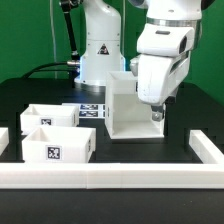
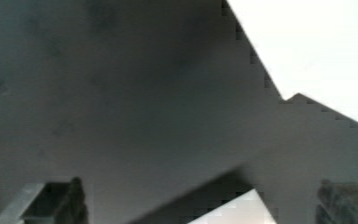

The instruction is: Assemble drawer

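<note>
The drawer's tall white shell (image 1: 120,115) stands upright mid-table, its open side facing the exterior view's camera. Two shallow white trays, one (image 1: 50,118) behind the other (image 1: 57,148), sit at the exterior view's left, the nearer one showing a tag. My gripper (image 1: 157,114) hangs at the shell's right wall, well below its upper edge. In the wrist view the gripper (image 2: 197,203) is open, its dark fingers (image 2: 51,200) wide apart. A white corner (image 2: 256,208) shows between them and a large white face (image 2: 318,50) lies beyond. I cannot tell whether they touch the shell.
The marker board (image 1: 90,111) lies flat between the trays and the shell. Long white border rails run along the front (image 1: 100,178) and the exterior view's right (image 1: 205,148). The arm's base (image 1: 100,50) stands behind, with cables on the black table.
</note>
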Robot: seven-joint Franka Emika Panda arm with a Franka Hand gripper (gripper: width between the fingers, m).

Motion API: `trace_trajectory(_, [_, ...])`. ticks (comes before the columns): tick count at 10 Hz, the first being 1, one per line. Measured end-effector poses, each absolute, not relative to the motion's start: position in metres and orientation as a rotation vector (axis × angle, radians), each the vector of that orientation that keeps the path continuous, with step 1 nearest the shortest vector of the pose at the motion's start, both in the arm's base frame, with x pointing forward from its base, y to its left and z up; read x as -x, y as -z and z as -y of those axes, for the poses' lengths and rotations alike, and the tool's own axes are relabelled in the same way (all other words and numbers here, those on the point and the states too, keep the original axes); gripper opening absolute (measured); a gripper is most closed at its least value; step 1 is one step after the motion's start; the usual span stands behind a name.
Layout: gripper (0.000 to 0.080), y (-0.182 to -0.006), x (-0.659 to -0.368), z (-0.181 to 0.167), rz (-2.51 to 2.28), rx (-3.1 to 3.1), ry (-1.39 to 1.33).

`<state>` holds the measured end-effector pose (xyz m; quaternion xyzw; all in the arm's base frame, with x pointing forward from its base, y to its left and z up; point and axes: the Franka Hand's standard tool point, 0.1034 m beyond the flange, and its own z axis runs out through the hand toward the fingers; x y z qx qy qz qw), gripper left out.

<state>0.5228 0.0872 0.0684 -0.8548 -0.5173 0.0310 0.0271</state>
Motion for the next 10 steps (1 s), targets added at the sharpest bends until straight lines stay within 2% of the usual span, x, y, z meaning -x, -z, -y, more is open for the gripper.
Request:
trace_trajectory(5, [0.065,-0.069,-0.523,-0.086,1.596,2.642,-0.094])
trace_trajectory(7, [0.065,-0.088,-0.523,-0.083,1.489,2.73,-0.065])
trace_trajectory(10, [0.065,-0.119,-0.502,-0.086,1.342,2.835,-0.063])
